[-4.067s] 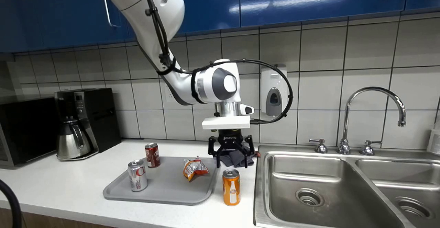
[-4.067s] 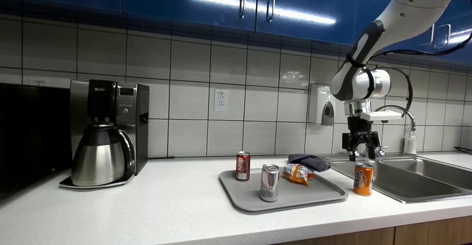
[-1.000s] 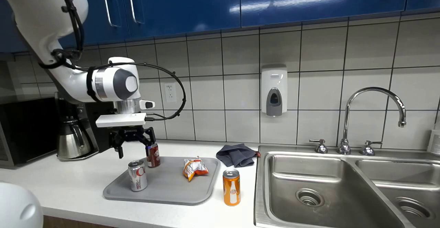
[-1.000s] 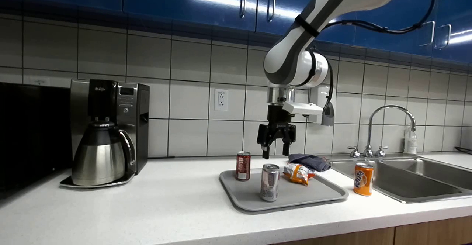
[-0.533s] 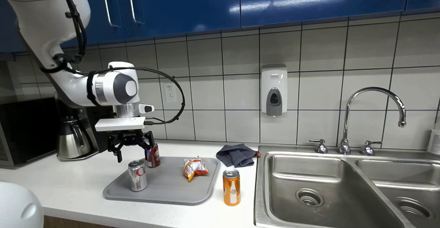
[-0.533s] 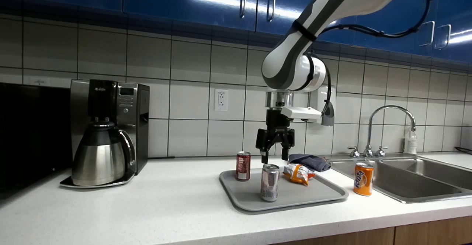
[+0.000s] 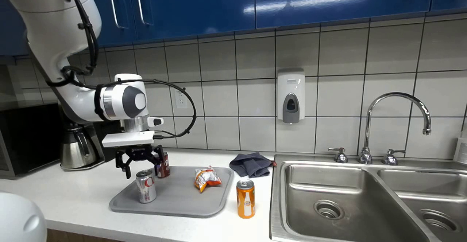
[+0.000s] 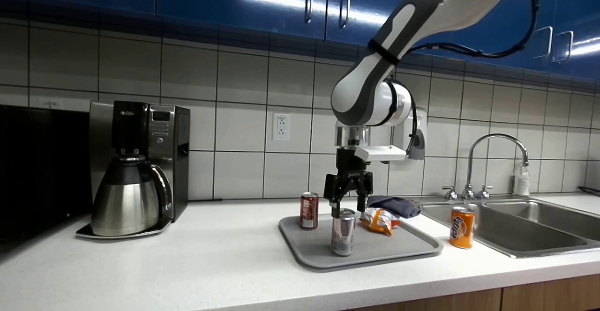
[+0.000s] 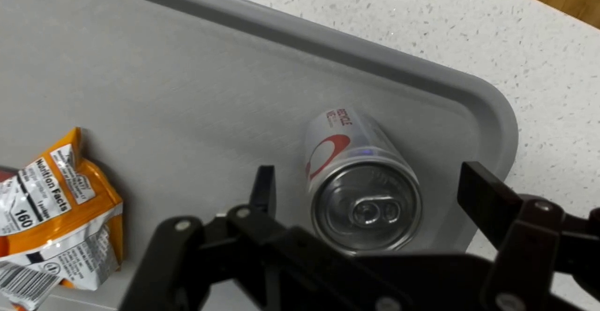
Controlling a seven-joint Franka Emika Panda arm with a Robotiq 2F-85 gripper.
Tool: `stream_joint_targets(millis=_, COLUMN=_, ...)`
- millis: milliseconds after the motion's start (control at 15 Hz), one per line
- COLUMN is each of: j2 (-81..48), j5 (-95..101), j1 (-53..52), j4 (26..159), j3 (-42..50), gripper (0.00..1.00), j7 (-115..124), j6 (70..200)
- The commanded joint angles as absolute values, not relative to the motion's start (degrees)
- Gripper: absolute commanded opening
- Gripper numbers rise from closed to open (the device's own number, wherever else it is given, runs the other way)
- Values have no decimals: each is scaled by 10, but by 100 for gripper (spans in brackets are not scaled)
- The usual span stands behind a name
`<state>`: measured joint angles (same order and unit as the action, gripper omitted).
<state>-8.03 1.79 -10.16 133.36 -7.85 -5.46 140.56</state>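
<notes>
A silver can [image 7: 146, 191] stands upright on the grey tray [image 7: 171, 211], near one corner. It also shows in an exterior view [image 8: 343, 237] and in the wrist view [image 9: 365, 208]. My gripper [image 7: 143, 173] points down over this can, open and empty. In the wrist view the fingers [image 9: 368, 180] stand on both sides of the can's top, with a gap on each side. A dark red can [image 7: 165, 167] stands farther back on the tray, partly behind a finger there. An orange and silver snack bag [image 8: 380, 221] lies on the tray.
An orange can [image 8: 462, 229] stands on the counter between the tray and the steel sink [image 7: 279, 202]. A dark grey cloth [image 7: 250, 164] lies behind it. A coffee maker [image 8: 140, 161] and a black microwave [image 7: 29, 136] stand at the left. Blue cabinets [image 7: 204, 8] hang above.
The arm has swung left from near the cloth to over the silver can. During the last second the gripper has moved down toward the can, still open. The cans, bag and tray have not moved.
</notes>
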Motion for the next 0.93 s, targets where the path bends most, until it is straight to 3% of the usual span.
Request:
stream_joint_targets(millis=0, j2=-93, j5=39, j1=-105, j4=1326, j3=-83, gripper=100, j7=-24, j6=1416)
stream_joint_targets(millis=867, j2=-114, j5=74, j1=-113, j4=1349, j3=-80, gripper=100, j7=1, j6=1454)
